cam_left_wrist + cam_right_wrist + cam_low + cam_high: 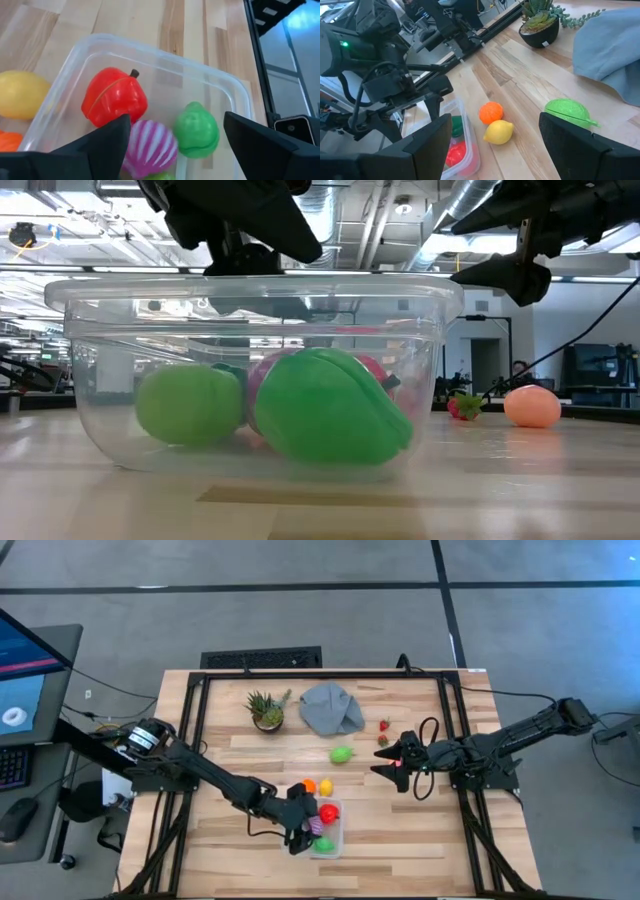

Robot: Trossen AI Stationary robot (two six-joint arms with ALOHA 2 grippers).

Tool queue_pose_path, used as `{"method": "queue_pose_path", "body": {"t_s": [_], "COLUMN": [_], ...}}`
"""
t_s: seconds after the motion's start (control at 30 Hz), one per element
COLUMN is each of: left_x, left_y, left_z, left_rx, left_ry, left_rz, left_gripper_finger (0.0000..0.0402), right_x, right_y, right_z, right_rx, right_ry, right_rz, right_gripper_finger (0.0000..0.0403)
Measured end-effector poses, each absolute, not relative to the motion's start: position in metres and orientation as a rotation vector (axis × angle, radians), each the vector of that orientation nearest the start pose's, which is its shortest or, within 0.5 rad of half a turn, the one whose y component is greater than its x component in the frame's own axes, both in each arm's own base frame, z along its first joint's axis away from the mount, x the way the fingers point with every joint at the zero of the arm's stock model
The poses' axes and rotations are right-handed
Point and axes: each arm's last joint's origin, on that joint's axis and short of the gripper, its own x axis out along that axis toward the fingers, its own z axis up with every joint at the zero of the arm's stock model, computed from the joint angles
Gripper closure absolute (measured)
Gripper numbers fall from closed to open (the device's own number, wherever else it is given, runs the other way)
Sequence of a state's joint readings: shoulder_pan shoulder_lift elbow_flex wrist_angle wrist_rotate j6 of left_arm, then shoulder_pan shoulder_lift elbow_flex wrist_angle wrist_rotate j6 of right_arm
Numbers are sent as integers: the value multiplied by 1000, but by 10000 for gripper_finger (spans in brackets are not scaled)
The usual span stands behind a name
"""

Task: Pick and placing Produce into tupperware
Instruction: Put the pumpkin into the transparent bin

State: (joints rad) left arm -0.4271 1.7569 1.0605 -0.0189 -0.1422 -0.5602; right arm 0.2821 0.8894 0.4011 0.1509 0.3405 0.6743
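I count five toy pieces in the clear rectangular plastic tupperware (150,55); my left gripper (175,145) hangs above it, fingers apart and empty. My right gripper (490,145) is open too.

- High view: straight down over the whole desk (400,840), both arms in frame, far off
- Low view: level at desk height, pressed close against the clear tupperware (250,380), facing the room behind
- Left wrist view: tilted down into the same tupperware (150,55), very near, between the left claw (177,145) fingers
- Right wrist view: looking across the desk past the right claw (492,145) fingers, farther back, sharing the tupperware (465,150) with the other three
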Motion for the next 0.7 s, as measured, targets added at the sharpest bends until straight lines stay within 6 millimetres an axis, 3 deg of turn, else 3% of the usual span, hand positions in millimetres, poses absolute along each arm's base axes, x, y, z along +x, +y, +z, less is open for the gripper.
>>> {"method": "queue_pose_path", "body": {"t_s": [0.33, 0.7], "left_x": [328, 280], "left_y": [-139, -92], "left_z": [226, 278], "left_rx": [-174, -32], "left_ry": [832, 877], "left_rz": [-11, 181], "left_gripper_finger": [88, 88], "right_x": [183, 183], "right_y": [43, 45], "right_z": [216, 217], "right_rx": [580, 589], "right_ry": [282, 273], "right_rz": [-160, -151], "right_gripper_finger": [81, 81]}}
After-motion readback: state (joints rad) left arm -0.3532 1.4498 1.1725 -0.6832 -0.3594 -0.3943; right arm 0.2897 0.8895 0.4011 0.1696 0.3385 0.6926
